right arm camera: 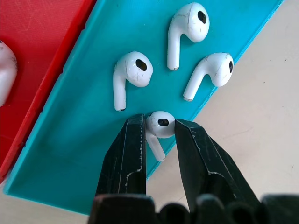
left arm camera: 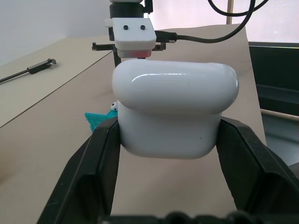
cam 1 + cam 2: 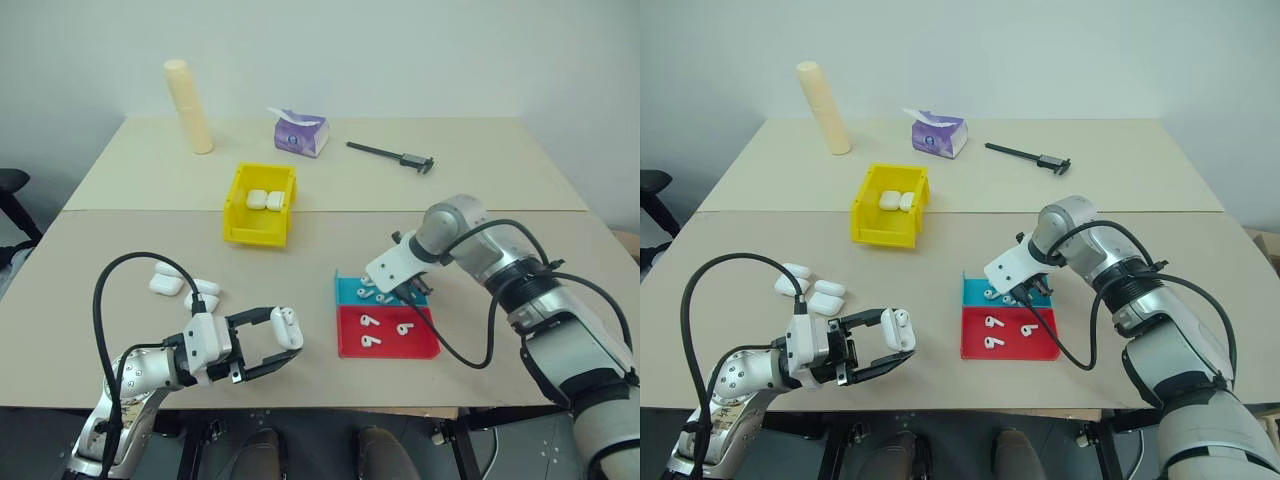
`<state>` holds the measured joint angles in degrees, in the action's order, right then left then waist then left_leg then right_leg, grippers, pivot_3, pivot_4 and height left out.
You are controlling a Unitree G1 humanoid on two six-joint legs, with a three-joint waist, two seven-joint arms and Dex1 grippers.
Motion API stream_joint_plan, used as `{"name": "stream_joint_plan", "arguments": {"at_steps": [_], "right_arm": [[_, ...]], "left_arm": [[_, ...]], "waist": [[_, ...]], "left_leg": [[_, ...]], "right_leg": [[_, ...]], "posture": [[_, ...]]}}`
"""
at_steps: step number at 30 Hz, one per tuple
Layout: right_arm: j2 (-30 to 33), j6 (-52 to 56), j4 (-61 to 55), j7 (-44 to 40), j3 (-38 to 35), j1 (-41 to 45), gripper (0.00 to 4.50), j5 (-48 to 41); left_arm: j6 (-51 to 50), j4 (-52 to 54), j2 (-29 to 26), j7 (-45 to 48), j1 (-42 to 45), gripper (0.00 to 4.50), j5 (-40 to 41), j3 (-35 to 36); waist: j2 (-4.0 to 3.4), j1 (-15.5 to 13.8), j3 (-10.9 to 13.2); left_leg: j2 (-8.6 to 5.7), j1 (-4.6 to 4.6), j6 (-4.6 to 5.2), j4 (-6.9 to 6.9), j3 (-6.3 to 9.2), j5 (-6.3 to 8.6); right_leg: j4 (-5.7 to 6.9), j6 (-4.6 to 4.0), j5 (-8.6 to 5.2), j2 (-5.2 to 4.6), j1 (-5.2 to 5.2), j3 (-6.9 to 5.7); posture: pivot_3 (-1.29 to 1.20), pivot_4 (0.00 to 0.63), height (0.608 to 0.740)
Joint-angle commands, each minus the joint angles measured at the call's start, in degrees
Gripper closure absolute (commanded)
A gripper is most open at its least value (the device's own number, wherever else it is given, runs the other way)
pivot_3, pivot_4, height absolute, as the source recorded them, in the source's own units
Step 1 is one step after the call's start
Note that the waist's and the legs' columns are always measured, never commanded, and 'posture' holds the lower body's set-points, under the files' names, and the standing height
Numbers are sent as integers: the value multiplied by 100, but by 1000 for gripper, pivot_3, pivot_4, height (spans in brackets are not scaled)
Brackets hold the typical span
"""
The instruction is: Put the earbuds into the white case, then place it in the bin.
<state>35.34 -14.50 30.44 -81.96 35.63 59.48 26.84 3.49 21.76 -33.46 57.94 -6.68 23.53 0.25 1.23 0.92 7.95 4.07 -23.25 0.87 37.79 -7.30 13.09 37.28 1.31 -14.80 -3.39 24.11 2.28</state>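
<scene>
A pale wall stands behind a beige bench (image 3: 330, 240) made of two tops pushed together. In the left eye view, a cream cylinder (image 3: 189, 106), a purple tissue pack (image 3: 301, 133) and a dark caliper (image 3: 392, 155) lie along the far side. The yellow bin (image 3: 262, 205) sits nearer the middle with two white cases inside. Four spare cases (image 3: 183, 284) lie near the left pincer (image 3: 287, 345), which grips the white case (image 3: 286, 327) above the bench's front edge. The right pincer (image 3: 407, 292) points down into the teal tray (image 3: 350, 291), which touches the red tray (image 3: 420, 343) holding three earbuds.

In the left wrist view, the white case fills the gap between both black fingers (image 2: 91, 172), lid closed; the case blocks most of the trays beyond.

In the right wrist view, the right pincer is partly open around one earbud (image 1: 159, 127) at the teal tray's edge. Three more earbuds (image 1: 189, 29) lie just beyond it. No writing is readable anywhere.
</scene>
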Motion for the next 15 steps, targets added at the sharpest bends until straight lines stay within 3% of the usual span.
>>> {"name": "stream_joint_plan", "arguments": {"at_steps": [1,7,15], "right_arm": [[25,28,-70,34,-72,-77,3396,22],[85,359,-503,-119,-346,-136,3396,-267],[397,1840,-1861,-313,-1286,-357,3396,-1140]], "left_arm": [[117,86,-18,5,73,1722,30,28],[96,69,0,18,166,1722,89,33],[-5,15,15,72,420,1722,249,20]], "waist": [[0,0,0],[0,-4,0],[0,-13,0]], "left_leg": [[0,0,0,0,0,0],[0,-2,0,0,0,0],[0,-6,0,0,1,0]], "right_leg": [[0,0,0,0,0,0],[0,0,0,0,1,0],[-1,0,0,-1,4,-1]], "posture": [[0,150,740],[0,150,740],[0,150,740]]}}
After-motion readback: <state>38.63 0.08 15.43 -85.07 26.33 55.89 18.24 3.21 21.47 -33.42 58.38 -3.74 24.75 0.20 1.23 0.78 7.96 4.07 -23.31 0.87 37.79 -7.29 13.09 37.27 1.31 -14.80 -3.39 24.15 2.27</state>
